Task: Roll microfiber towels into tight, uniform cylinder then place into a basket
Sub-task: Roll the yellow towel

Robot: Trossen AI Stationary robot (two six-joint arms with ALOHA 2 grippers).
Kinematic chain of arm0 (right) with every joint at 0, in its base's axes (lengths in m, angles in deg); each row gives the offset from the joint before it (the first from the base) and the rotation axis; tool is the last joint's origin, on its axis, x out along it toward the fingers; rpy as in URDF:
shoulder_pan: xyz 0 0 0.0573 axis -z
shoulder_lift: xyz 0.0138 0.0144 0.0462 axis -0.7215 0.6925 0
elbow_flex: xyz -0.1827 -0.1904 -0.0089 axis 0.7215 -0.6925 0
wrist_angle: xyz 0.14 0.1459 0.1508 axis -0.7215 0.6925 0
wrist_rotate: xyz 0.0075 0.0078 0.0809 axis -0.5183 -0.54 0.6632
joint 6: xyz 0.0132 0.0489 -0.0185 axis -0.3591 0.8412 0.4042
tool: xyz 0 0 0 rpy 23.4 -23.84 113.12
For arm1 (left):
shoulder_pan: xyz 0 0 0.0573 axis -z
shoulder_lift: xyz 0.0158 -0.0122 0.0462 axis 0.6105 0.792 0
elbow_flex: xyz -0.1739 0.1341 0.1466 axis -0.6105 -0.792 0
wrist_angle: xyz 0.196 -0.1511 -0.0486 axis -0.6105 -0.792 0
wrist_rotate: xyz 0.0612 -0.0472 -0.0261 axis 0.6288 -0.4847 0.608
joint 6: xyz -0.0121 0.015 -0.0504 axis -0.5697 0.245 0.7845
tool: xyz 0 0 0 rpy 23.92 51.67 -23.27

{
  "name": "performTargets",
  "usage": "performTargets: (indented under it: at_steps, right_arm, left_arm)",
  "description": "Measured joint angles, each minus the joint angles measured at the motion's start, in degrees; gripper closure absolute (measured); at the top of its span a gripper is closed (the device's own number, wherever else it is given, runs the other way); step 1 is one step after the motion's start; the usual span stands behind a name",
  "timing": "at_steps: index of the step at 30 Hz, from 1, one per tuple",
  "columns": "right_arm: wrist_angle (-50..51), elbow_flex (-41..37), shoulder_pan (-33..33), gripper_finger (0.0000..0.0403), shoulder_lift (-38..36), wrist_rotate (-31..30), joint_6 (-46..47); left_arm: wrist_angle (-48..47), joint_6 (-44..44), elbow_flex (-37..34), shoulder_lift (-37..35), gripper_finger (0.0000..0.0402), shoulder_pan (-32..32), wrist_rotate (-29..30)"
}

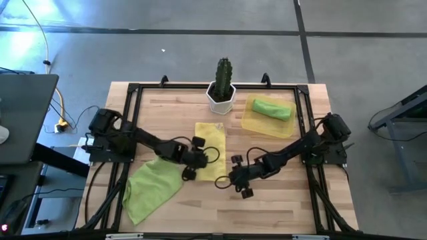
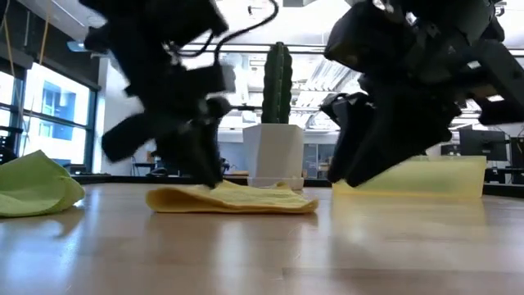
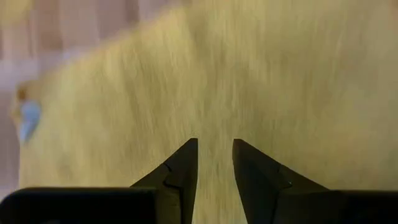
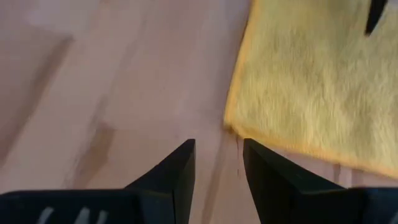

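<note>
The yellow towel (image 1: pixel 211 148) lies flat in the middle of the table and also shows in the low view (image 2: pixel 233 198). My left gripper (image 1: pixel 191 167) points down at the towel's near left part (image 3: pixel 214 146), its fingers a little apart with nothing between them. My right gripper (image 1: pixel 225 180) hovers over bare wood beside the towel's near right corner (image 4: pixel 239 127), its fingers slightly open and empty (image 4: pixel 219 146). One green towel (image 1: pixel 150 187) lies crumpled at the near left. The other green towel (image 1: pixel 272 108) lies rolled in the basket (image 1: pixel 257 125). My left gripper comes at the yellow towel from above, slanting. In the low view its fingertips (image 2: pixel 211 179) reach down to the towel's top surface near its left end (image 2: pixel 176 197). The towel lies flat on the table and no cloth is pinched between the fingers.
A white pot with a cactus (image 1: pixel 222 85) stands at the far middle, just beyond the yellow towel. A black frame (image 1: pixel 133 93) runs around the table's work area. Bare wood lies along the near edge (image 1: pixel 267 210).
</note>
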Motion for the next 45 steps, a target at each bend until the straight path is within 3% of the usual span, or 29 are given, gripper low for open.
performTargets:
  at_steps: [9,20,30,35,45]
  right_arm:
    - [10.72,1.63,-0.05,0.0274,-3.79,-1.94,-5.18]
    - [14.96,2.34,1.09,0.0274,-5.0,-5.94,-7.05]
    - [13.4,2.34,2.81,0.0274,-5.67,-9.55,-5.79]
    - [13.11,2.11,5.21,0.0274,-5.35,-9.46,0.68]
    - [4.59,1.82,8.0,0.0274,-0.94,4.54,-10.99]
  left_arm:
    - [0.57,18.26,1.45,-8.27,0.031,5.82,-9.97]
    - [-3.63,29.81,1.26,-12.54,0.0273,13.82,-5.8]
    - [-13.8,25.94,1.29,-12.05,0.0245,13.96,-5.3]
    - [-11.2,17.36,-0.02,-11.41,0.0245,12.48,-5.07]
    - [-1.34,1.78,-3.77,-7.68,0.0245,9.01,-4.9]
